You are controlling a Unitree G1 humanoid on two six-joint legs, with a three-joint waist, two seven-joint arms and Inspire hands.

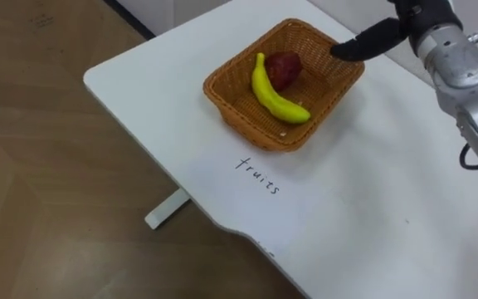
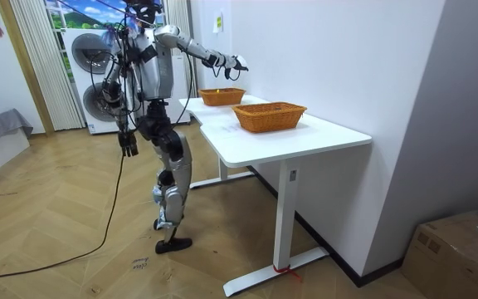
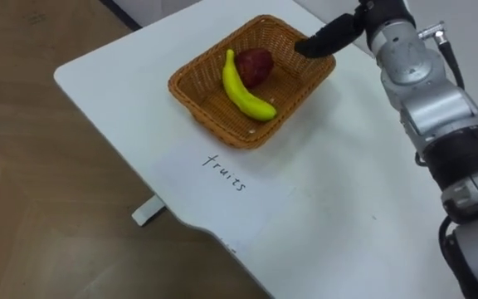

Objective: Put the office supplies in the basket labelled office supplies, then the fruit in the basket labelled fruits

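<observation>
A wicker basket [image 1: 247, 104] stands on the white table [image 1: 372, 208] above the handwritten word "fruits" [image 1: 258, 176]. In it lie a yellow banana [image 1: 276, 93] and a dark red fruit [image 1: 284, 68]. My right hand [image 1: 370, 39] hovers over the basket's far right corner, open, with straight fingers and nothing in them; it also shows as the right hand [image 3: 332, 35] and, stretched over the table, as the right hand [image 2: 237, 62]. My left hand [image 2: 129, 143] hangs at my side. I stand at the table's end near the fruit basket [image 2: 221, 96].
A second wicker basket [image 2: 270, 116] sits on the nearer part of the table [image 2: 322, 137]. A wall runs along the table's far side. A washing machine [image 2: 90, 58] stands behind me, and a cardboard box [image 2: 459, 249] lies on the wooden floor [image 1: 48, 183].
</observation>
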